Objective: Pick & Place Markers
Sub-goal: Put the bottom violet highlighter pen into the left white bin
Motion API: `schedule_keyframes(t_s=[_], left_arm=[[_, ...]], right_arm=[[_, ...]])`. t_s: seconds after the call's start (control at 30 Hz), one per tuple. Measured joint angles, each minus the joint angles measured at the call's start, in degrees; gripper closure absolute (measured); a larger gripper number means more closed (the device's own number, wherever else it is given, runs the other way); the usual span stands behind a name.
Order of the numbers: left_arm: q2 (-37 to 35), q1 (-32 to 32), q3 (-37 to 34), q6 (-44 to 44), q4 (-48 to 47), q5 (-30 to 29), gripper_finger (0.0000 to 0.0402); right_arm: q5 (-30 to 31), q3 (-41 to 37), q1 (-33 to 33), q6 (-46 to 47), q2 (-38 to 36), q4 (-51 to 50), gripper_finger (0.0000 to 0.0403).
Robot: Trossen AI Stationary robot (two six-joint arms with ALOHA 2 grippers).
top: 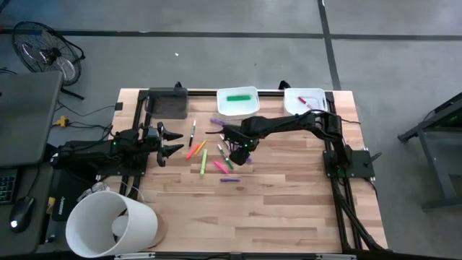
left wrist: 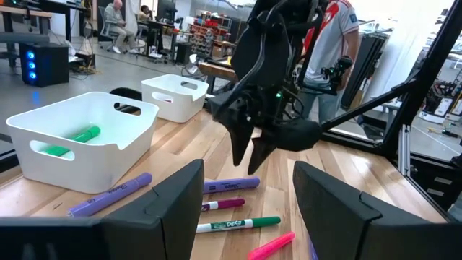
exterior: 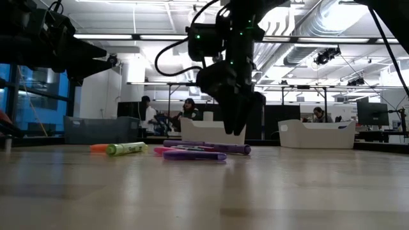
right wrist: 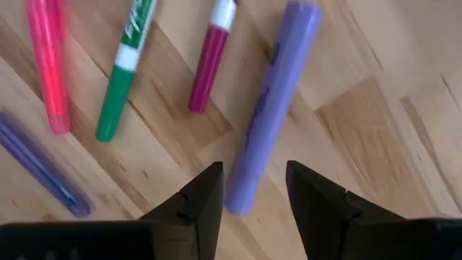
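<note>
On the left side of the wooden table, the left gripper waits near the edge, its two fingers spread wide with nothing between them, pointing toward the scattered markers. Just beside it lie a black marker, an orange marker and a yellow-green highlighter, all flat on the wood. Farther right, the right gripper hangs point-down over the middle of the cluster, close above the table but, in the low view, not touching it. Its fingers stand partly apart, straddling the near end of a lavender highlighter that lies between the tips; whether they touch it cannot be told, and the highlighter rests on the table. Beside that one lie a magenta marker, a green marker, a pink highlighter and a purple marker. Along the far edge stand a white tray holding a green marker and, rightmost, another white tray.
</note>
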Motion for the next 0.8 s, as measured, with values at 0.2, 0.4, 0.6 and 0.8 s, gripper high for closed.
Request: schedule_keyframes(t_s=[0.2, 0.4, 0.6, 0.8], left_arm=[[0.01, 0.0, 0.0, 0.0, -0.01, 0.0, 0.019], [0.01, 0.01, 0.0, -0.01, 0.0, 0.01, 0.019], [0.01, 0.0, 0.0, 0.0, -0.01, 0.0, 0.019], [-0.01, 0.01, 0.0, -0.01, 0.0, 0.02, 0.019]], right_arm=[[3.41, -1.86, 0.04, 1.98, 0.0, 1.77, 0.0217], [3.85, -1.84, -0.01, 1.59, 0.23, 2.6, 0.0194], [2.62, -1.84, 0.42, 1.5, 1.11, 3.38, 0.0193], [3.06, -1.84, 0.44, 1.46, 1.38, 4.61, 0.0193]])
